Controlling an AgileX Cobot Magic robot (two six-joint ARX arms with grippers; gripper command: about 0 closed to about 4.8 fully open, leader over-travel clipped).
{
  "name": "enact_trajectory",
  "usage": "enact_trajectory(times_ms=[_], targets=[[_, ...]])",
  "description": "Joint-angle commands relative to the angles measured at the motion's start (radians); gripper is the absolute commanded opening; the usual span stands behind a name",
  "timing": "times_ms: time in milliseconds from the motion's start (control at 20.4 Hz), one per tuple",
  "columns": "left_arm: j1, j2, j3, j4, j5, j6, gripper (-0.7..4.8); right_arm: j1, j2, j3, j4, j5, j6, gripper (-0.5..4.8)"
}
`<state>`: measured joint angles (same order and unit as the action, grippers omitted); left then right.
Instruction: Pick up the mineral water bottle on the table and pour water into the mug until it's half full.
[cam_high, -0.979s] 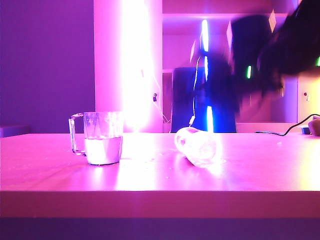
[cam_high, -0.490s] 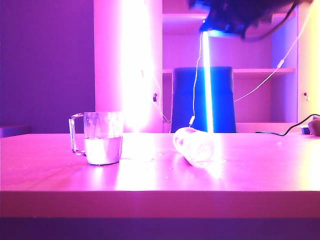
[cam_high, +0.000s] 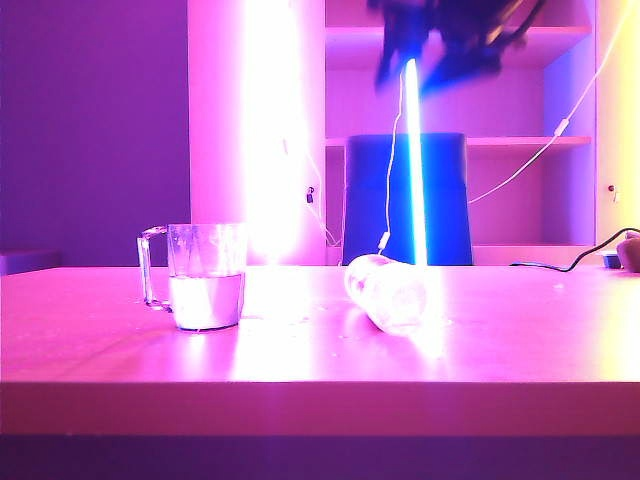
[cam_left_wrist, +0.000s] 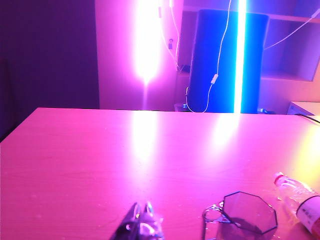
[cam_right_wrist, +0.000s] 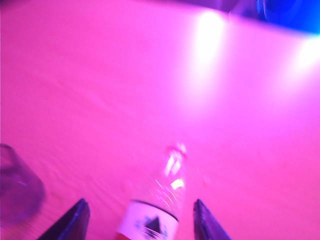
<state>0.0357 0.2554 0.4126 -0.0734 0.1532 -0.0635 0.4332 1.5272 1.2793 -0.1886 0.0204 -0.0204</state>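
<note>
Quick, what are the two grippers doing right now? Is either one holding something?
Left gripper: shut, empty, raised over the table beside the mug.
Right gripper: open, empty, raised above the mineral water bottle, which lies on its side.

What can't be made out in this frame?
- Bottle: exterior view, glare washes out label and cap.
- Bottle's base: right wrist view, cut by the edge between the right gripper's open fingers.
- Mug's water level: left wrist view, cut off.
- Left gripper: only fingertips show.
</note>
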Motion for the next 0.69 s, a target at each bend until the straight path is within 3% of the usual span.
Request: enact_trajectory(times_ms=[49,196,245,441,685], targets=[[-0.001,0.000,0.003,-0.001,0.008,-0.002,-0.05,-0.006,0.145,0.212,-0.260,-0.005,-0.002,3.81],[0.000,0.000,0.003,0.000,0.008,-0.001,-0.05,-0.006,0.287,0.401,-0.408,-0.027,0.027,3.95],[-0.001,0.000,0.003,-0.001,0.008,-0.001,-0.05,-0.006,0.345,0.472,-0.454,-0.027,0.027,4.31],[0.000,0.000,0.003,0.000,0.008,0.000,-0.05,-0.006,0.475,0.605,-0.566,-0.027,0.045,4.71],[-0.001,0.000,0.003,-0.001,0.008,0.000,-0.05,-0.006,0.563,0.645,-0.635,-0.026,0.047,4.76]])
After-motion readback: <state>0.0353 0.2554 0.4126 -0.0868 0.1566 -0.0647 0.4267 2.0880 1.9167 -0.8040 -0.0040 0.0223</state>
